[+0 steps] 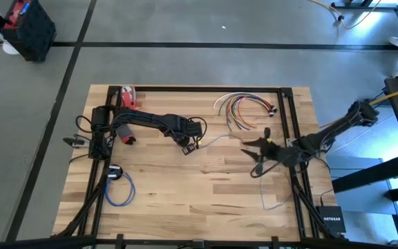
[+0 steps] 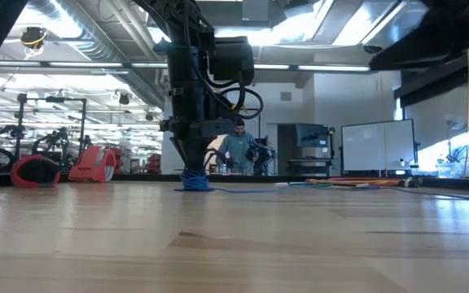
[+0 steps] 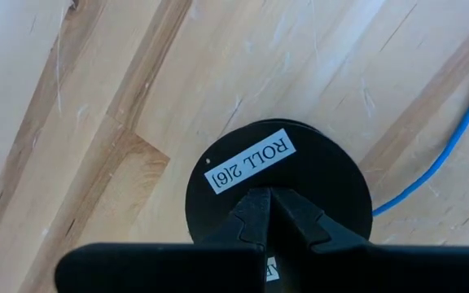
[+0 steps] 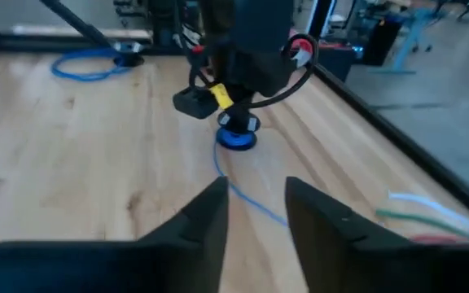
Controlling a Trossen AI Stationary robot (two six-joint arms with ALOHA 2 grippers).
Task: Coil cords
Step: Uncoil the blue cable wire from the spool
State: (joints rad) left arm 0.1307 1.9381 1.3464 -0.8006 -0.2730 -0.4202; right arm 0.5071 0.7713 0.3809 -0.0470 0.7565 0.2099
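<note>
A blue cord is wound into a small coil (image 4: pixel 237 140) under a black round disc (image 3: pixel 279 183) labelled "ROLL 2|6", mid-table. My left gripper (image 1: pixel 185 145) stands over it, shut, pointing steeply down; the low view shows it (image 2: pixel 192 167) on the blue coil (image 2: pixel 194 181). The cord's free length (image 4: pixel 247 199) trails along the table toward my right gripper (image 4: pixel 255 216). That gripper hovers open above the cord with nothing between its fingers, right of centre (image 1: pixel 258 149). My left gripper presses its shut fingertips (image 3: pixel 251 213) down on the disc's flat top (image 3: pixel 291 191), just beside the white label. The fingers come from above, slanting steeply down. The disc lies flat on the blue coil, which rests on the table.
A fan of coloured cords (image 1: pixel 244 104) lies at the far right. A second blue coil (image 1: pixel 119 188) with a black disc lies near left. A pale cord (image 1: pixel 275 202) lies near right, and black frame rails (image 1: pixel 289 117) border the table. A person (image 2: pixel 238 146) stands far behind.
</note>
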